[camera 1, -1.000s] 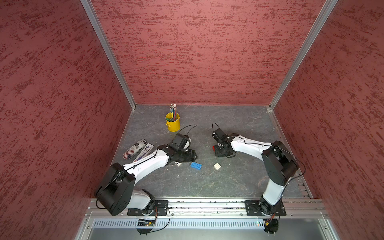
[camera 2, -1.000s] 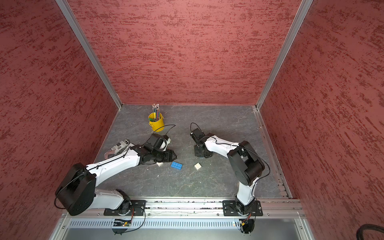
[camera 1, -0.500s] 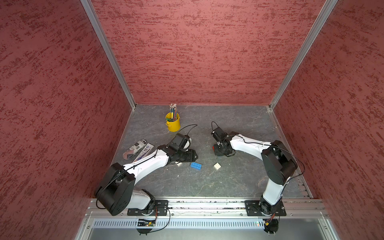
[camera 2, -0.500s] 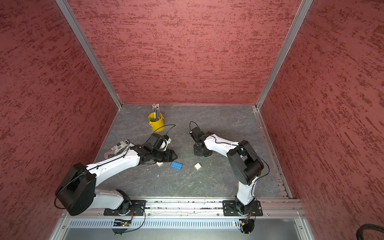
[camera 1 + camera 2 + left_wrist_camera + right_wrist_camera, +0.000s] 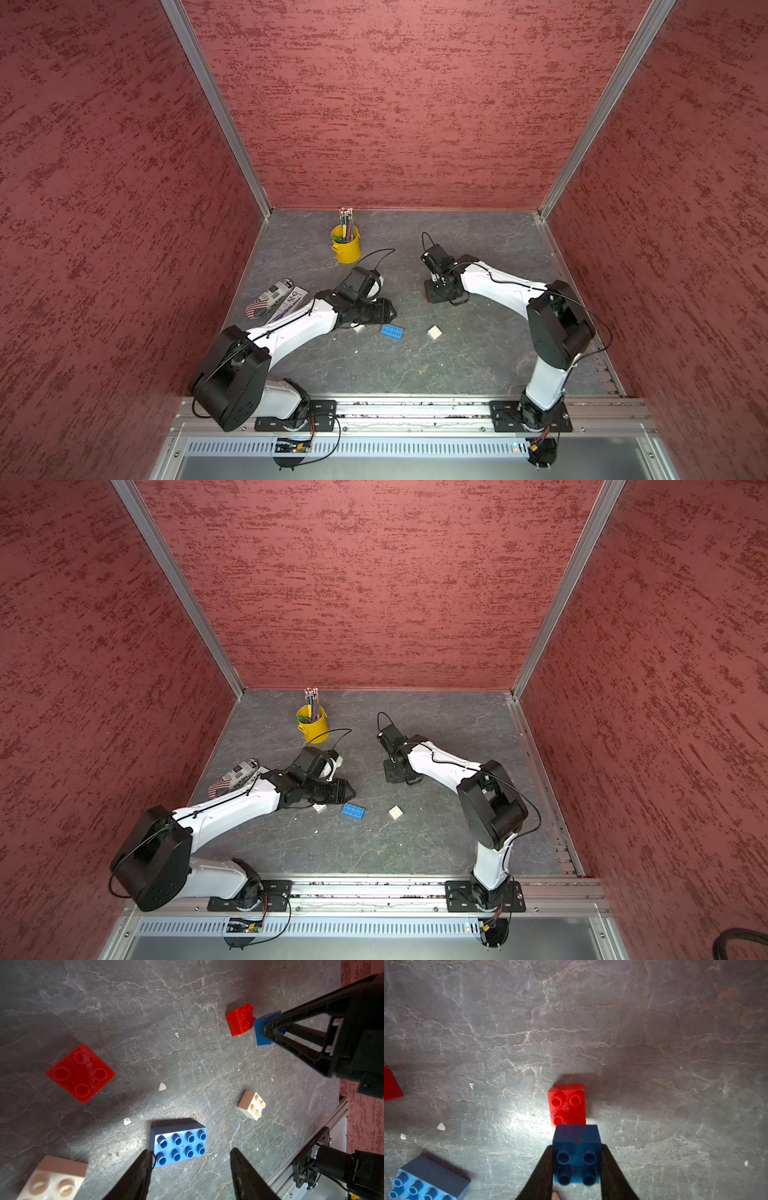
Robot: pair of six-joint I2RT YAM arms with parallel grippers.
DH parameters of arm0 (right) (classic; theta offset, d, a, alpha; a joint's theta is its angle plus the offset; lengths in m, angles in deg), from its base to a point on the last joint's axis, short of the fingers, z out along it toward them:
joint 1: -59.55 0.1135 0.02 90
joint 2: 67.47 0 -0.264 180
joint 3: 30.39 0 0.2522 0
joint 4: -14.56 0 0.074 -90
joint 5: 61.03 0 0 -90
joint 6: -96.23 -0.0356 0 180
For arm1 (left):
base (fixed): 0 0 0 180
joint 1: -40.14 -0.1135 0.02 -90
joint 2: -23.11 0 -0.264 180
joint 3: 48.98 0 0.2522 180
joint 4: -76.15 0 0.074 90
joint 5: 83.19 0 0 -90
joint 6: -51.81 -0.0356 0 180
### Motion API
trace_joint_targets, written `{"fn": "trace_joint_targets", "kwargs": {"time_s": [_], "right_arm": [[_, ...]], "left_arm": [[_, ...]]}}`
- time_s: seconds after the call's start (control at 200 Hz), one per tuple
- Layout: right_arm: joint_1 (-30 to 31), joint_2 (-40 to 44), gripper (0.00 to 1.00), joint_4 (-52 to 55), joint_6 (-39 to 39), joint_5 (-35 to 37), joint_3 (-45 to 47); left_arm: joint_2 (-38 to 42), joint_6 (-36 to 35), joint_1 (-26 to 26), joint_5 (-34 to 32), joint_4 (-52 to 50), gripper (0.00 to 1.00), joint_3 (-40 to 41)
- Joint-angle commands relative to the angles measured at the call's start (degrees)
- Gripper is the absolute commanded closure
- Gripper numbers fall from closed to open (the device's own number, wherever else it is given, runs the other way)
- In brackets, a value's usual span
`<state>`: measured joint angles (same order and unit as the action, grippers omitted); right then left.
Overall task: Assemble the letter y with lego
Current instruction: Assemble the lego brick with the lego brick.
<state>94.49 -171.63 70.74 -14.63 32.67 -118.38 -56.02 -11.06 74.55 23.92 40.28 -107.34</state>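
As we read the scene from its left side, printed leaflets (image 5: 276,299) lie flat near the left wall, and a yellow bucket (image 5: 345,249) of pencils stands upright farther back. Next we meet the left arm (image 5: 299,328), stretched low over the grey table (image 5: 374,365). The left gripper (image 5: 192,1167) points down, its jaws apart with only bare table between them, so it holds nothing. In the left wrist view the first red brick (image 5: 81,1073) sits alone, studs up; we cannot find it in the top views. The first white brick (image 5: 358,327) peeks out from under the gripper's black body in a top view. Just to its right lies the long blue brick (image 5: 391,331), studs up, close to the tip of one of the left fingers (image 5: 145,1174) in the wrist view. Farther right, well apart, the second white brick (image 5: 434,332) rests alone, studs up. Behind it, at the end of the right arm (image 5: 498,286), the right gripper (image 5: 576,1167) is clamped on the blue square brick (image 5: 576,1142), a finger on each side, studs toward the wrist camera. The second red brick (image 5: 566,1103) stands just beside the blue one. Whether they touch, and whether the blue one rests on the table, we cannot tell. The other four bricks lie singly, apart from one another
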Motion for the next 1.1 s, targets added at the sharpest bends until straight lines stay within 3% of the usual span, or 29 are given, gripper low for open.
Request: {"fn": "trace_joint_targets", "kwargs": {"time_s": [0.0, 1.092], "right_arm": [[-1.07, -1.57, 0.70, 1.43, 2.57, -1.69, -2.32], [-1.77, -5.75, 0.71, 1.98, 4.79, -8.65, -3.30]], "left_arm": [[0.76, -1.03, -0.14, 0.52, 0.76, 0.38, 0.82], [0.52, -1.29, -0.70, -0.03, 0.66, 0.38, 1.37]]}}
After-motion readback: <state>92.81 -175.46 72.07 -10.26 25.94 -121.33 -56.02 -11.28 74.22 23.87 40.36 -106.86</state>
